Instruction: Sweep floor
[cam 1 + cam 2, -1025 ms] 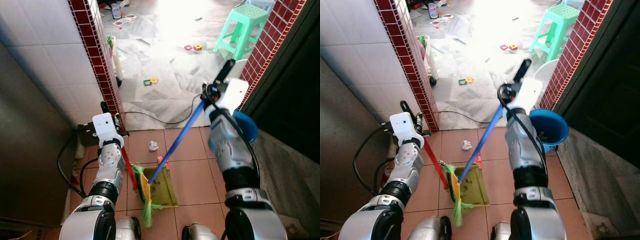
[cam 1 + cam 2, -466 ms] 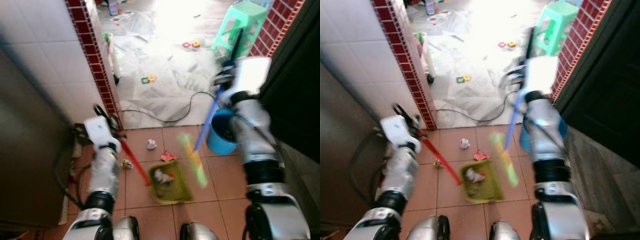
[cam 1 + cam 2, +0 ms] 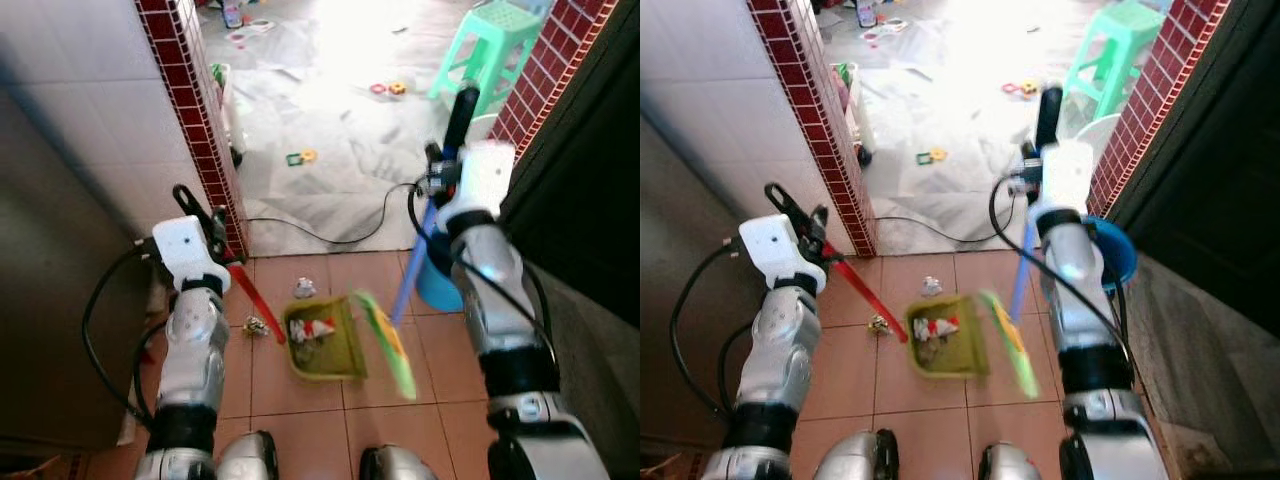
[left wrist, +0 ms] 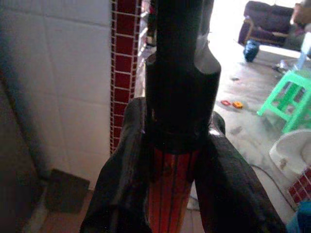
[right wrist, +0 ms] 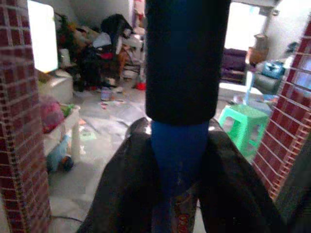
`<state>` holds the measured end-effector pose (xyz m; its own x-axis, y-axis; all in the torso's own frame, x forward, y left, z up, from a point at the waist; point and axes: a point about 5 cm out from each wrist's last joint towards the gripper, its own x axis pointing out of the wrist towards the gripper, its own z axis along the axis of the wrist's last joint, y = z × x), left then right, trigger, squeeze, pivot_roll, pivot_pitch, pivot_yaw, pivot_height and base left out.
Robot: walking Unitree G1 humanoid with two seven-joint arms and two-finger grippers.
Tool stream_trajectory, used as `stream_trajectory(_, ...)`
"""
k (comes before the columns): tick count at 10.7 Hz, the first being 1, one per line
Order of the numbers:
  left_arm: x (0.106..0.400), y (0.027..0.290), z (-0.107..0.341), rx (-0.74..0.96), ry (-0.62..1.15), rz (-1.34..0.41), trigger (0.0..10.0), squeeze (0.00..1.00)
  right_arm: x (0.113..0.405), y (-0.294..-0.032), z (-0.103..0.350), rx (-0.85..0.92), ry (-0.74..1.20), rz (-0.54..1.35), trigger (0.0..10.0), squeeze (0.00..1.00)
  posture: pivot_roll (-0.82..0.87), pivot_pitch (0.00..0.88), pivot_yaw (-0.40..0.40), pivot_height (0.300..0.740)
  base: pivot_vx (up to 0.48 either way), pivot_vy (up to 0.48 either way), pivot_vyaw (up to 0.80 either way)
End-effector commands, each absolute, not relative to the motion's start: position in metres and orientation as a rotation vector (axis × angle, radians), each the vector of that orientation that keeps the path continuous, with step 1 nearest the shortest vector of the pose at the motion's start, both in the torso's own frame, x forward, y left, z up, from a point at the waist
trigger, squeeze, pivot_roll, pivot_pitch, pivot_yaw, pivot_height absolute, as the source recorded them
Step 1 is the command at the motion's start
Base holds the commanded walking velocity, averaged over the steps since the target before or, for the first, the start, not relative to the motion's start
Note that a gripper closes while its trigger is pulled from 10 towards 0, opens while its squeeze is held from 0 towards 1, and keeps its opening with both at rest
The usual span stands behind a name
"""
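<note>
My left gripper [image 3: 207,228] is shut on the red handle [image 4: 172,194] of a green dustpan [image 3: 322,342], which is held above the terracotta tiles with a red-and-white wrapper [image 3: 317,328] inside. My right gripper [image 3: 445,170] is shut on the blue broom handle [image 5: 177,160] just below its black end cap. The broom's green bristles [image 3: 388,345], blurred, hang just right of the pan. A crumpled white paper [image 3: 303,288] lies beyond the pan. A small scrap [image 3: 257,325] lies left of it, under the red handle.
A blue bucket [image 3: 436,287] stands right of the broom, against the brick pillar [image 3: 545,70]. A black cable [image 3: 335,238] crosses the doorway. A green stool [image 3: 490,50] and toys [image 3: 300,157] sit on the pale floor beyond. A tiled wall [image 3: 90,120] closes the left.
The broom swung from the pan's left side across to its right. The pan rose and a wrapper that lay beside it is now hidden under it.
</note>
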<state>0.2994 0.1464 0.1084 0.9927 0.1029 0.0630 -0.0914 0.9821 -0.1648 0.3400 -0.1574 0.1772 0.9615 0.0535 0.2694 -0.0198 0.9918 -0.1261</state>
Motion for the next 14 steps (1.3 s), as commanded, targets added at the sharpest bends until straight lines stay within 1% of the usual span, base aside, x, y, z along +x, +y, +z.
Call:
stream_trajectory(1, 0.295, 0.145, 0.116, -0.155, -0.089, 0.073, 10.0, 0.0, 0.337, -0.157, 0.186, -0.108, -0.318, 0.005, 10.0, 0.0, -0.11, 0.078, 0.043, 0.74, 0.0, 0.0, 0.0)
stream_trajectory(3, 0.283, 0.147, 0.112, -0.13, -0.059, 0.05, 10.0, 0.0, 0.334, -0.149, 0.174, -0.079, -0.283, -0.015, 10.0, 0.0, -0.11, 0.065, 0.049, 0.74, 0.0, 0.0, 0.0)
stream_trajectory(5, 0.283, 0.151, 0.119, -0.118, -0.069, 0.04, 10.0, 0.0, 0.335, -0.148, 0.171, -0.071, -0.271, -0.021, 10.0, 0.0, -0.1, 0.057, 0.045, 0.74, 0.0, 0.0, 0.0)
stream_trajectory(7, 0.291, 0.148, 0.13, -0.133, -0.087, 0.014, 10.0, 0.0, 0.338, -0.151, 0.17, -0.069, -0.261, -0.041, 10.0, 0.0, -0.1, 0.045, 0.047, 0.74, 0.0, 0.0, -0.72)
stream_trajectory(12, 0.292, 0.14, 0.133, -0.146, -0.081, -0.02, 10.0, 0.0, 0.339, -0.155, 0.17, -0.068, -0.263, -0.048, 10.0, 0.0, -0.11, 0.045, 0.052, 0.74, 0.0, 0.0, -0.75)
stream_trajectory(14, 0.294, 0.139, 0.136, -0.153, -0.086, -0.018, 10.0, 0.0, 0.34, -0.154, 0.168, -0.068, -0.254, -0.042, 10.0, 0.0, -0.11, 0.049, 0.05, 0.74, 0.0, 0.0, 0.0)
